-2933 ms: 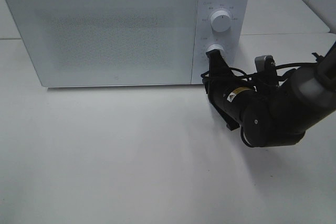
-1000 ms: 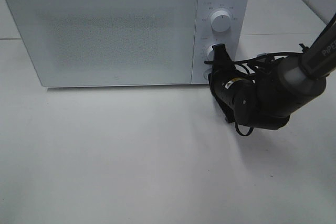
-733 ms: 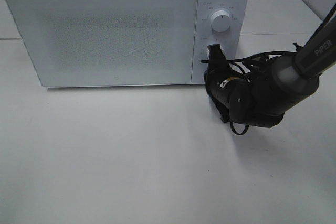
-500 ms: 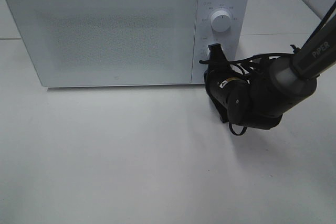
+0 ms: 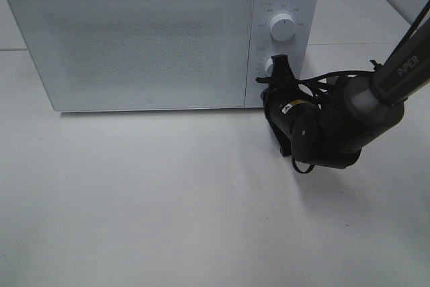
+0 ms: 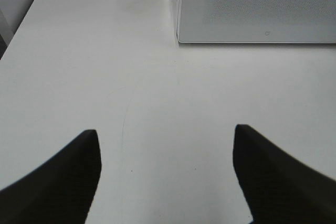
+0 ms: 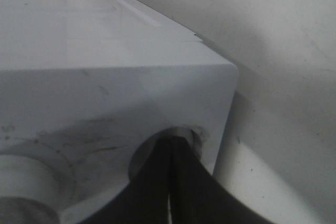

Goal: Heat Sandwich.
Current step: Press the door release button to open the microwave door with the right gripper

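The sandwich is out of view. The white microwave [image 5: 148, 38] stands at the back of the table with its door closed. My right gripper [image 5: 278, 65] is shut, and its tips rest on the control panel by the lower knob [image 5: 271, 67]. In the right wrist view the shut right gripper [image 7: 170, 182] presses into a round recess near the panel's bottom corner, with nothing between the fingers. In the left wrist view my left gripper [image 6: 165, 177] is open over bare table, facing the microwave [image 6: 252, 9] from its left front corner.
An upper knob [image 5: 282, 27] sits above the lower one on the panel. The right arm and its cables [image 5: 349, 119] lie over the table to the right of the microwave. The white tabletop [image 5: 168, 199] stretches in front.
The right arm has closed in on the control panel since the earliest frame. Over the last second its tip has shifted only slightly at the lower knob. The door has stayed shut.
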`<state>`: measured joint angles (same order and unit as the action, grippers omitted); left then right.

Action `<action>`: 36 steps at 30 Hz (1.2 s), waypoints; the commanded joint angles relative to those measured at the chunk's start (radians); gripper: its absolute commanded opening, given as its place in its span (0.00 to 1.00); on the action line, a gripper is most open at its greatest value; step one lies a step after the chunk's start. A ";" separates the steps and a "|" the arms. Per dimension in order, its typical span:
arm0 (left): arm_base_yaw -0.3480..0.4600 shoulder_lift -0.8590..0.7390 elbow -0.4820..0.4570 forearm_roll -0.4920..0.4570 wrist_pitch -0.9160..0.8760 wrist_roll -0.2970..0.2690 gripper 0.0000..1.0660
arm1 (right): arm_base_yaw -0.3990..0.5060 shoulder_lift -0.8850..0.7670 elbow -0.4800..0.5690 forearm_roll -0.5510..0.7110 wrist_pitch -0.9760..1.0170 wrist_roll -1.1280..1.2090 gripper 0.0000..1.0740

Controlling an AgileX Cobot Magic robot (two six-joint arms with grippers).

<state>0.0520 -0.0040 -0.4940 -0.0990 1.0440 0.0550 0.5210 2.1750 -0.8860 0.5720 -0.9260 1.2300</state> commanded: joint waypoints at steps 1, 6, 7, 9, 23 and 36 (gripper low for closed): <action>-0.002 -0.016 0.003 -0.003 -0.008 -0.003 0.62 | -0.033 -0.010 -0.032 0.011 -0.172 0.016 0.00; -0.002 -0.016 0.003 -0.003 -0.008 -0.003 0.62 | -0.033 -0.010 -0.032 0.010 -0.172 0.041 0.00; -0.002 -0.016 0.003 -0.003 -0.008 -0.003 0.62 | -0.033 -0.010 -0.032 0.010 -0.172 0.044 0.00; -0.002 -0.016 0.003 -0.003 -0.008 -0.003 0.62 | -0.033 -0.010 -0.032 0.010 -0.172 0.055 0.00; -0.002 -0.016 0.003 -0.003 -0.008 -0.003 0.62 | -0.082 0.010 -0.084 -0.061 -0.189 0.058 0.00; -0.002 -0.016 0.003 -0.003 -0.008 -0.003 0.62 | -0.091 0.028 -0.093 -0.069 -0.187 0.066 0.00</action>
<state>0.0520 -0.0040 -0.4940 -0.0990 1.0440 0.0550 0.4860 2.1920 -0.8990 0.4930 -0.9270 1.3050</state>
